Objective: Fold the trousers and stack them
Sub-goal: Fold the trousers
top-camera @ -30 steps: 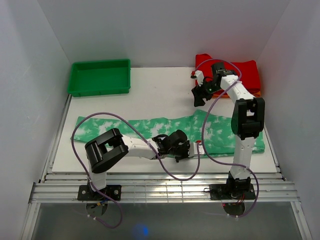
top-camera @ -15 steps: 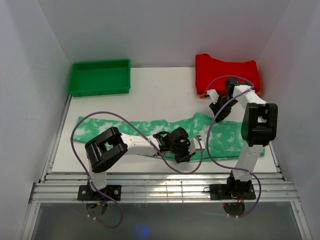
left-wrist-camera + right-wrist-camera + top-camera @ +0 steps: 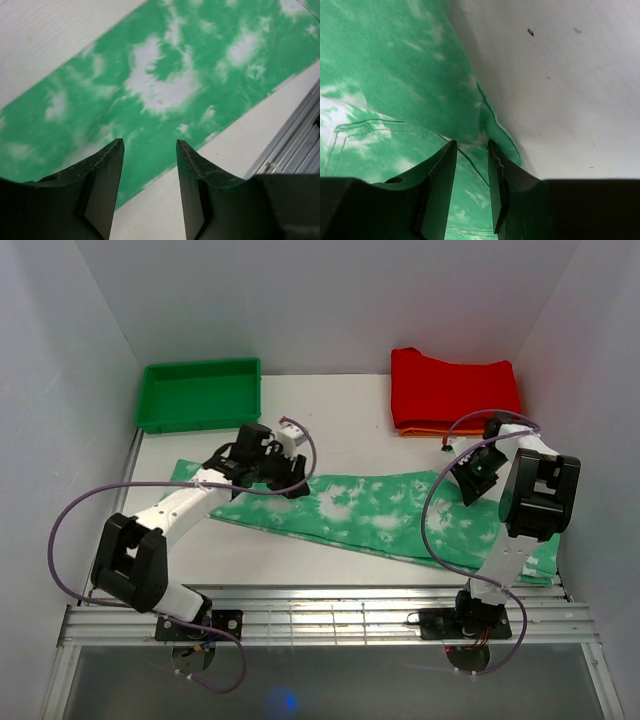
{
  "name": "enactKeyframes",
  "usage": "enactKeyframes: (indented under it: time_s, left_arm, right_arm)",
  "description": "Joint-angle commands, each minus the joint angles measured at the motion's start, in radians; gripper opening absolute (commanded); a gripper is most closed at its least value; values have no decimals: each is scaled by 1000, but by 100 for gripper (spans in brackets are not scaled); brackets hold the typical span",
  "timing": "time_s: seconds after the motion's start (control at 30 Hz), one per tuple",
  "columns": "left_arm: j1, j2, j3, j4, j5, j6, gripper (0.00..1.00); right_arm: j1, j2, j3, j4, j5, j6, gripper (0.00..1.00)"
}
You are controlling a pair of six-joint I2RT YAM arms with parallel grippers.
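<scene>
Trousers (image 3: 370,515) folded lengthwise, next fold pending. Left claw (image 3: 149,142) wide, empty; right claw (image 3: 472,142) narrow at cloth edge, hold unclear. Next: grip ends.

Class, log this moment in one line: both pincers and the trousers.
left pincer: open, empty, over trousers | right pincer: at trousers' edge, grip unclear | trousers: stretched long, not stacked

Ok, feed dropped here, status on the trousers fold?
Left fingers open above the trousers. Right fingers at their far edge, grip unclear. Trousers stretched long, not stacked. Nothing else on them.
</scene>
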Motion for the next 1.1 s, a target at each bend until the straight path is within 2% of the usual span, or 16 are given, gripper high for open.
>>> enactKeyframes:
  time_s: [0.0,0.03,0.07,0.13,0.17,0.23,0.27,0.33,0.37,0.47,0.57,0.73,0.87,1.0,1.07]
  left_arm:
    - [228,4,-86,-168,16,-46,57]
    - [285,16,-97,-177,22,-49,56]
    - [398,22,-103,-186,30,-41,56]
    - [507,12,-106,-190,40,-31,56]
    - [622,7,-92,-193,40,-11,57]
    - [711,5,-65,-226,39,34,60]
    - [804,10,-48,-246,47,81,61]
    - [900,18,12,-297,63,138,63]
    - [984,34,32,-306,65,167,64]
    - [1078,100,128,-363,44,291,68]
    - [1098,226,219,-418,15,388,73]
    - [1097,407,297,-432,16,445,74]
    - [1080,465,307,-411,47,483,77]
    - [1063,490,291,-412,109,493,75]
    - [1059,507,278,-410,155,480,69]
  right_arm:
    - [37,11,54,30,8,28,38]
    - [45,21,66,33,8,34,40]
    - [68,41,87,44,11,45,43]
    - [102,72,113,47,25,58,47]
    - [110,80,144,44,28,65,53]
    - [122,84,173,33,31,82,62]
    - [123,81,199,27,31,85,71]
    - [125,71,225,7,39,85,76]
    - [123,63,238,0,40,85,81]
    - [123,25,262,-42,39,82,93]
    - [123,-24,261,-85,24,88,95]
    - [111,-107,195,-146,25,88,96]
    - [84,-167,57,-157,23,78,96]
    - [53,-202,-80,-122,46,52,95]
    - [39,-207,-141,-100,71,44,94]
